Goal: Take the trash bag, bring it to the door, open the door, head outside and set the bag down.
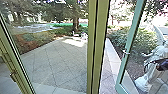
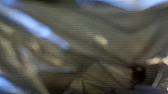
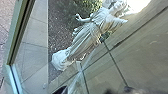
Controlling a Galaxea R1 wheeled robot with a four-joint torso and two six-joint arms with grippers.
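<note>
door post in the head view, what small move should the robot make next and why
Probably a slight turn to the right before any driving: the upright post stands near the middle of the head view, while the teal-framed door to its right seems swung open, with paving showing between them.

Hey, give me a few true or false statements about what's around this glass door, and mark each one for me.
1. A robed statue is near a bush. True.
2. The statue is bright red. False: it is whitish.
3. A handle is on a green door frame. True.
4. The ground seen through the big pane is all lawn. False: much of it is paving.
5. A tree trunk rises beyond the paving. True.
</note>
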